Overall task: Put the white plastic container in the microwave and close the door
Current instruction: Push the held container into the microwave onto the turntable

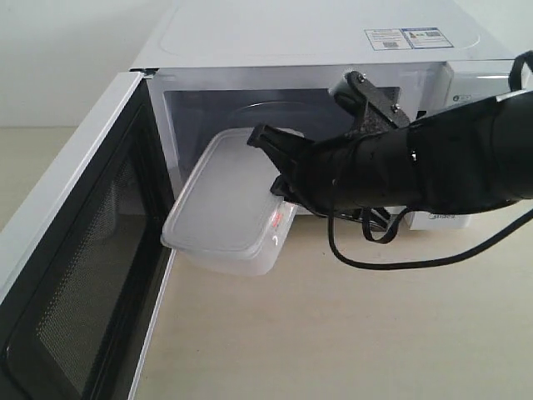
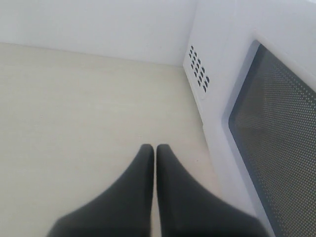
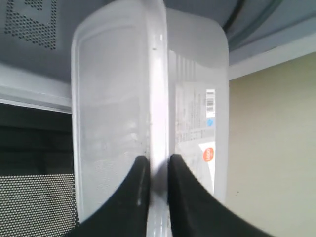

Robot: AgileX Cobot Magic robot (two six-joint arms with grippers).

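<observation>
The white plastic container [image 1: 225, 208] hangs tilted in the mouth of the microwave [image 1: 316, 50], its far end inside the cavity and its near end over the table. My right gripper [image 1: 275, 162] is shut on the container's lid rim [image 3: 157, 98]; one finger lies on the lid, the other on the labelled side wall [image 3: 202, 118]. The door [image 1: 71, 275] stands wide open at the left, its mesh inner face showing. My left gripper [image 2: 155, 148] is shut and empty above bare table beside the door [image 2: 276, 123].
A black cable [image 1: 400, 258] loops from the right arm over the tabletop in front of the microwave. The beige table [image 1: 350, 333] stretches toward the front. Vent holes [image 2: 198, 66] mark the microwave's side wall.
</observation>
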